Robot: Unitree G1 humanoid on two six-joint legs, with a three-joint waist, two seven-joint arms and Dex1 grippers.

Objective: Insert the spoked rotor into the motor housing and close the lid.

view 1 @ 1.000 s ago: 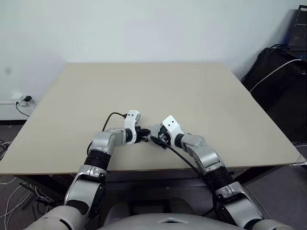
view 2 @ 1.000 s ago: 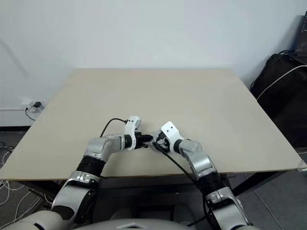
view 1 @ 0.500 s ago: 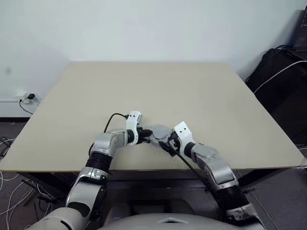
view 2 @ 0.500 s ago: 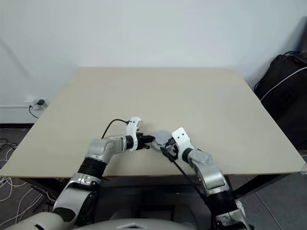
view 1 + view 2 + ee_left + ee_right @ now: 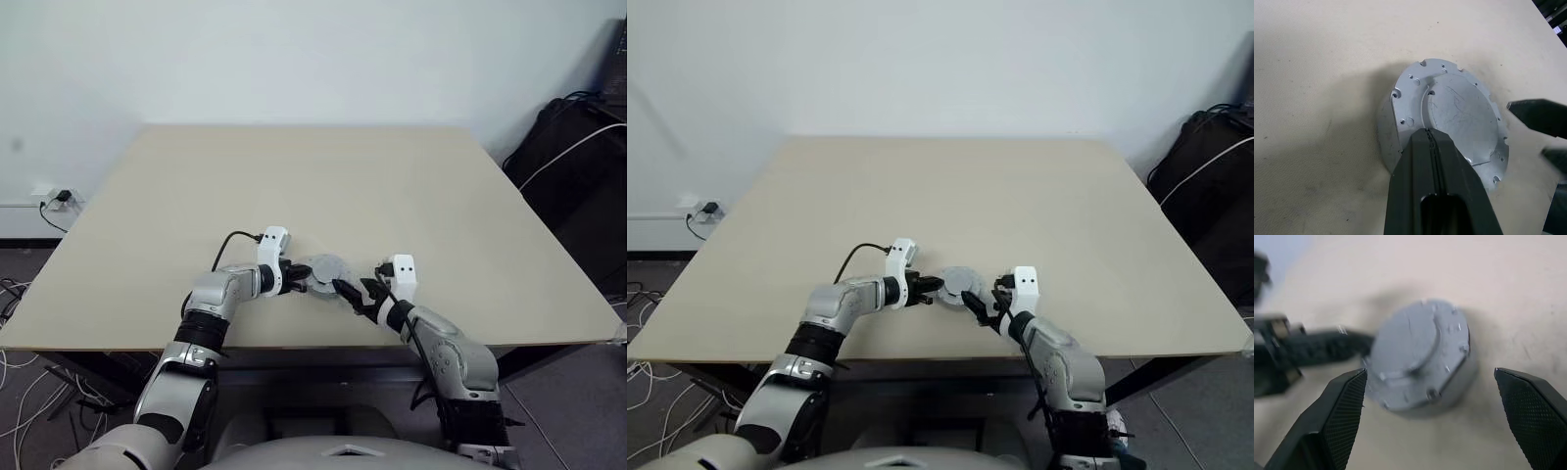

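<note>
Here the lid point(image 5: 1462, 117) sat closed on top of the housing point(image 5: 1449, 387), and the pair stood as one grey round stack on the table point(image 5: 323, 176), near the table's front edge and about midway along it. The left hand point(image 5: 1429, 134) was clenched, its two black fingers pressed flat together, with the tip resting on the lid's rim on the stack's left side. The right hand point(image 5: 1430, 423) was released, its fingers point(image 5: 1344, 406) spread wide and standing apart from the stack, one on each side of it with bare table showing between; in the head views it hung just beside the stack on the right. Small holes ran round the lid's edge, and a raised round centre showed on top. Behind the stack the table lay bare to its far edge by the wall, with wide room to left and right. A black bag point(image 5: 578, 147) stood off the table's right edge.
</note>
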